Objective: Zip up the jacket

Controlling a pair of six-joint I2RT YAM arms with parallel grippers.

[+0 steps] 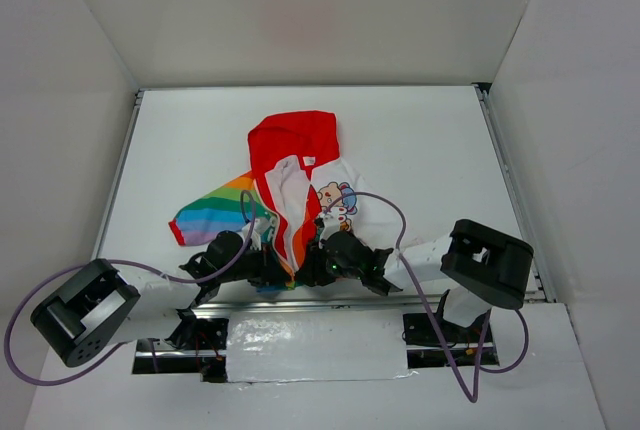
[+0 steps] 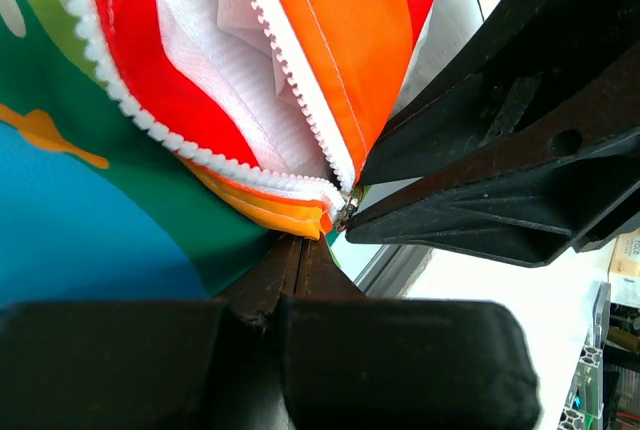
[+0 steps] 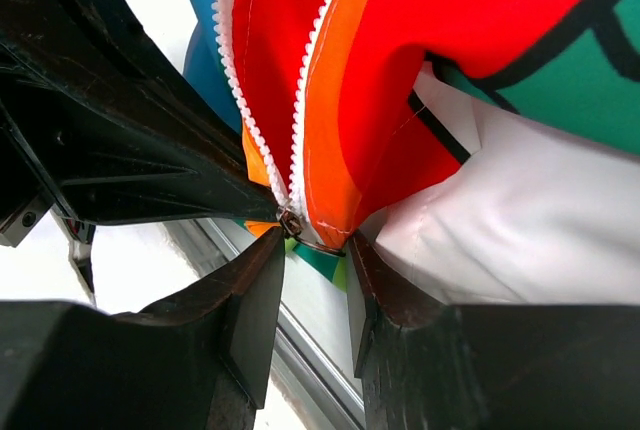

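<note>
The jacket [image 1: 300,180] lies on the white table, red hood at the far end, rainbow sleeve to the left, cartoon print to the right. Its front is open, and the two white zipper rows meet at the slider [image 2: 347,212] at the near hem. My left gripper [image 1: 278,268] is shut on the hem of the jacket [image 2: 340,30] just below the slider, as the left wrist view [image 2: 300,245] shows. My right gripper [image 3: 315,250] is open, and its fingertips [image 3: 265,250] stand on either side of the slider [image 3: 289,222] and its pull ring. Both grippers meet at the hem [image 1: 322,262].
A metal rail [image 1: 330,295] runs along the table's near edge right under both grippers. White walls enclose the table on three sides. A purple cable [image 1: 395,215] arcs over the jacket's right side. Foil tape [image 1: 315,345] covers the base between the arms.
</note>
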